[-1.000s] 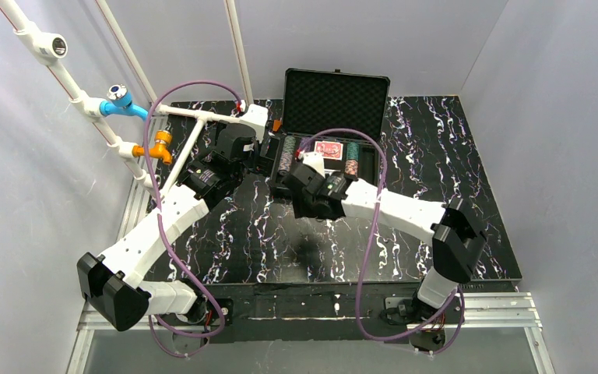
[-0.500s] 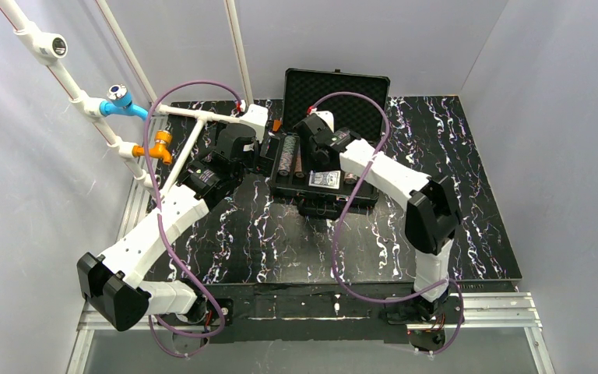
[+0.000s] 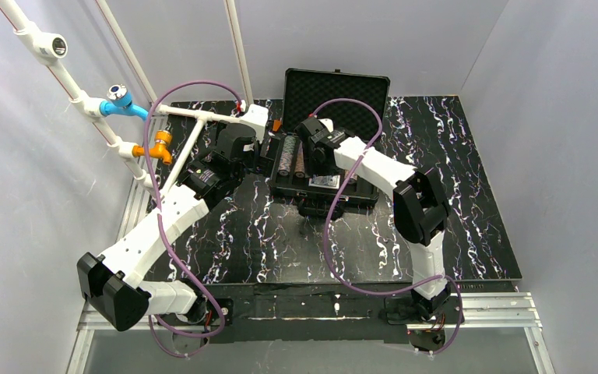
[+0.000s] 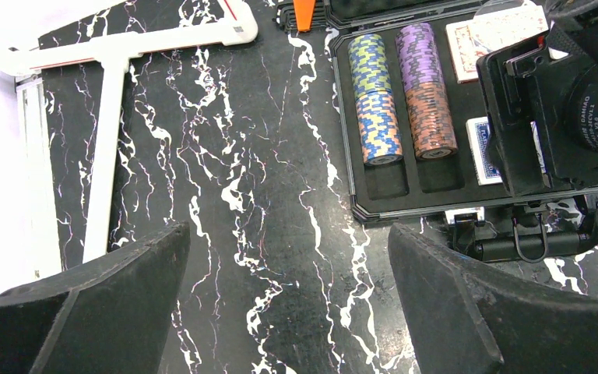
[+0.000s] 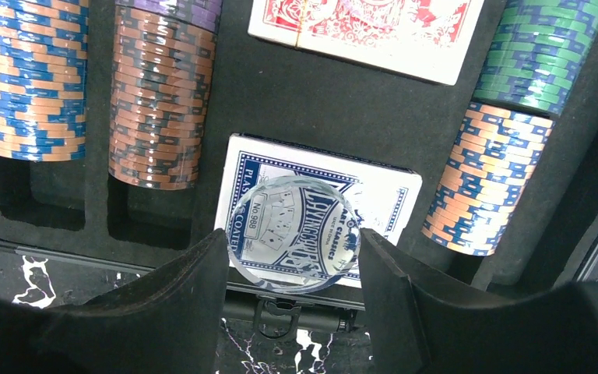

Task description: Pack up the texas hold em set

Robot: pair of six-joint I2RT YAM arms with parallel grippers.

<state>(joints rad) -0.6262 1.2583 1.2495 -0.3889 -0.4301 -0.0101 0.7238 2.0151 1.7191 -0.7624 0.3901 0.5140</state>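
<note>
Blue-backed card deck (image 5: 381, 195), printed "No 988", "COATED"

Chip stacks (image 5: 156, 101) flank two card decks (image 5: 319, 210) inside the briefcase (image 3: 335, 93).

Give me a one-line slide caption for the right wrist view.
Right tool holds a clear disc over the blue deck in the open case, chip stacks on both sides.

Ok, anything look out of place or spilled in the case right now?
Nothing spilled or askew. The chip rows sit neatly in the case, and the red-backed deck and blue-backed deck lie flat in their slots. The only loose piece is a clear round disc pinched in the right gripper above the blue-backed deck.
</note>
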